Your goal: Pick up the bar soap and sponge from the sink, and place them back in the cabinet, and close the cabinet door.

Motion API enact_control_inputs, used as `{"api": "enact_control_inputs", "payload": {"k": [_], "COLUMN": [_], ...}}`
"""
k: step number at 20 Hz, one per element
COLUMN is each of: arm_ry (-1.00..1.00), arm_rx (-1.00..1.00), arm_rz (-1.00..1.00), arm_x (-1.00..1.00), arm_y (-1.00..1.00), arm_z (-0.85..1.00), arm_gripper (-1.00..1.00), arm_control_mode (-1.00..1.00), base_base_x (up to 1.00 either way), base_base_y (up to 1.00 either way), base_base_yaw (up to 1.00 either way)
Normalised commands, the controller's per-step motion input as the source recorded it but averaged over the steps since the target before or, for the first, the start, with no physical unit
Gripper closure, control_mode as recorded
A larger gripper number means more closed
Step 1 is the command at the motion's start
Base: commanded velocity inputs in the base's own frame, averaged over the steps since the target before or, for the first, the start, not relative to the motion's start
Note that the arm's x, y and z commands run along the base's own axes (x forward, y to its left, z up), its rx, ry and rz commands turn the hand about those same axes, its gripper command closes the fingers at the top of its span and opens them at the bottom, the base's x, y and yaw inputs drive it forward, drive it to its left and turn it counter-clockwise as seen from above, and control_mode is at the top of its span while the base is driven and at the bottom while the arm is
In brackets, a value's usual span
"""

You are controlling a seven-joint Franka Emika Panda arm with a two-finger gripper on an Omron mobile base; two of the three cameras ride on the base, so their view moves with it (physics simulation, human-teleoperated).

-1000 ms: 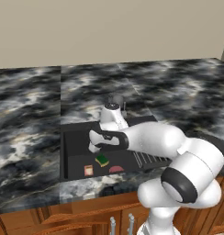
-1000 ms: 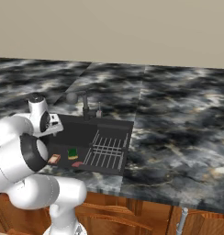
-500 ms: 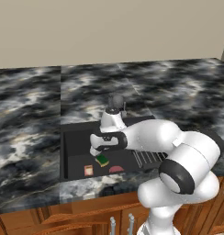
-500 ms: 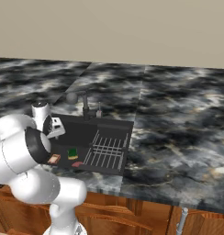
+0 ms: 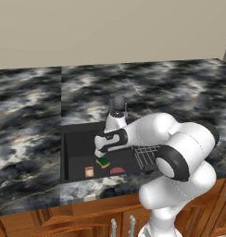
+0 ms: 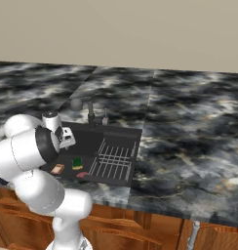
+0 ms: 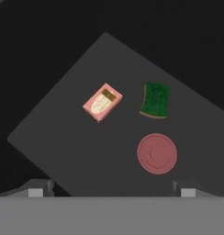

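The sponge, green on top with a yellow edge, lies on the floor of the black sink. It also shows as the sponge and the sponge in the base views. Beside it lie a pinkish-orange box and a pink round flat piece. I cannot tell which of these is the bar soap. My gripper hangs open above them with nothing between its fingers. It is the same gripper just over the sponge. The cabinet and its door are in view.
A grey wire rack fills the sink's right side. The dark faucet stands at the back rim. Dark marbled countertop surrounds the basin. Wooden base cabinets run below the front edge.
The hand has come down a little lower into the sink, over the sponge, and the elbow has swung. The gripper stays open and the things in the sink have not moved.
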Motion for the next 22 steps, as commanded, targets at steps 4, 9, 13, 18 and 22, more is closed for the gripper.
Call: {"api": "enact_control_inputs", "payload": {"k": [4,9,13,18,22], "arm_ry": [0.0,0.0,0.0,0.0,0.0], "arm_rx": [0.0,0.0,0.0,0.0,0.0], "arm_rz": [0.0,-0.01,-0.08,-0.07,-0.08], "arm_x": [0.18,0.2,0.21,0.19,0.34], "arm_y": [-0.09,-0.08,-0.01,0.0,-0.05], "arm_z": [-0.2,-0.21,-0.21,-0.21,-0.22], "arm_gripper": [-1.0,-1.0,-1.0,-1.0,-1.0], "arm_control_mode": [-1.0,-1.0,-1.0,-1.0,-1.0], "base_base_x": [0.0,0.0,0.0,0.0,0.0], "base_base_y": [0.0,0.0,0.0,0.0,0.0], "base_base_yaw": [0.0,0.0,0.0,0.0,0.0]}}
